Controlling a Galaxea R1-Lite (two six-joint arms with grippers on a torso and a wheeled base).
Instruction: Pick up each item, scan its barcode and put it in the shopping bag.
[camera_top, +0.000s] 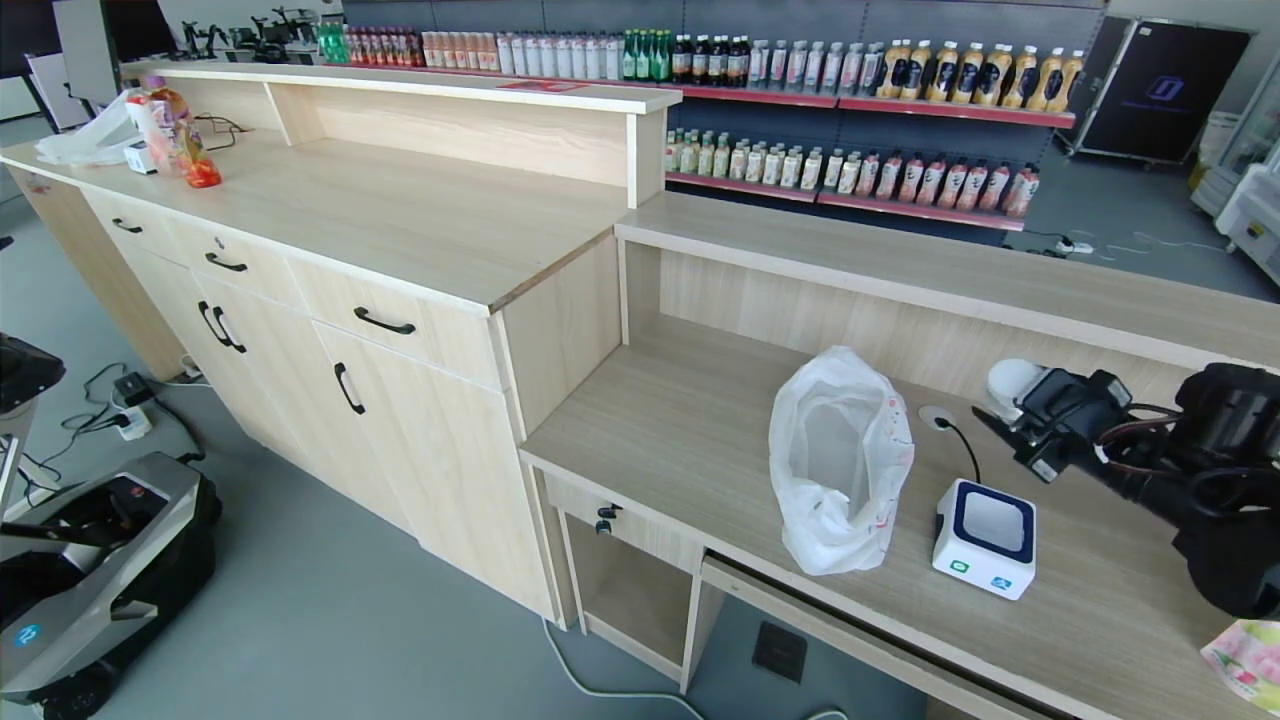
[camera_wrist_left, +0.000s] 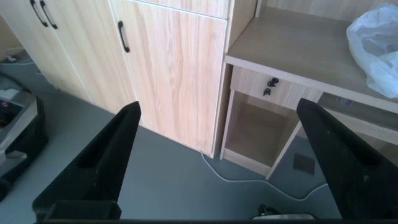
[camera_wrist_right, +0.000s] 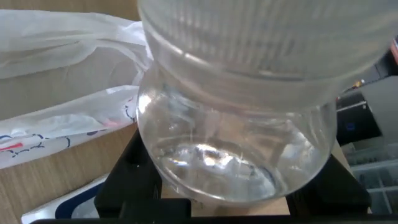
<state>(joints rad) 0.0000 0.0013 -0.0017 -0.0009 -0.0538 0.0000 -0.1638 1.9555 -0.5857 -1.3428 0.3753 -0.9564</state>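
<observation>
Fingers (camera_wrist_right: 127, 186) of the right gripper (camera_wrist_right: 230, 202) clasp a clear ribbed bottle (camera_wrist_right: 236, 137).

Right arm (camera_top: 1225, 470), 3 o'clock in head view: black, bulky rounded joint housings, thin black and dark red cables (camera_top: 1135, 432) looping at the wrist. Right gripper (camera_top: 1005, 410): black, boxy body. Left gripper (camera_wrist_left: 217, 106): two matte black wedge-shaped fingers (camera_wrist_left: 99, 162), tapering to blunt tips.

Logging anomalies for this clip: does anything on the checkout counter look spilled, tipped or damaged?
Nothing stands out. The shopping bag stands open on the counter, the scanner sits flat beside it, and the right gripper holds a clear container; no spill shows.
</observation>
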